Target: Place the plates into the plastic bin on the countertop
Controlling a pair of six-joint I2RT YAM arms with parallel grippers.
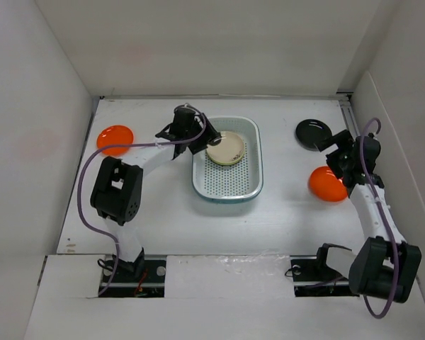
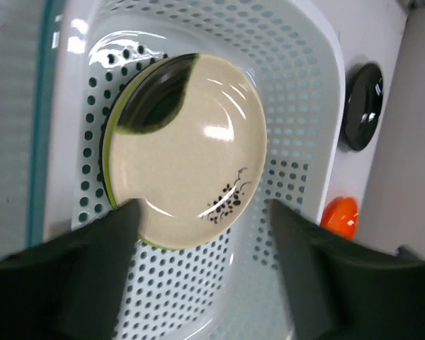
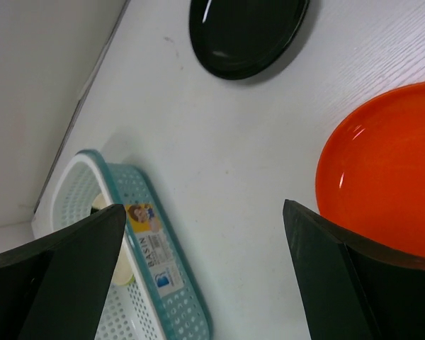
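Observation:
The plastic bin [image 1: 253,164] stands mid-table. A cream plate [image 1: 227,149] with a small black flower print lies in its far half, on top of a lime green plate whose rim [image 2: 108,185] just shows. My left gripper [image 1: 207,140] hovers over the bin's far-left part, open, its jaws above the cream plate's far-left edge. An orange plate [image 1: 115,137] lies far left, a black plate [image 1: 314,133] far right, and another orange plate [image 1: 326,184] right. My right gripper [image 1: 338,164] is open and empty [image 3: 202,216], raised beside the right orange plate [image 3: 389,177].
White walls close in the countertop [image 1: 170,219] on the left, back and right. The black plate [image 3: 244,32] lies just beyond the right gripper, near the back wall. The bin's labelled side [image 3: 152,244] faces the right arm across bare table.

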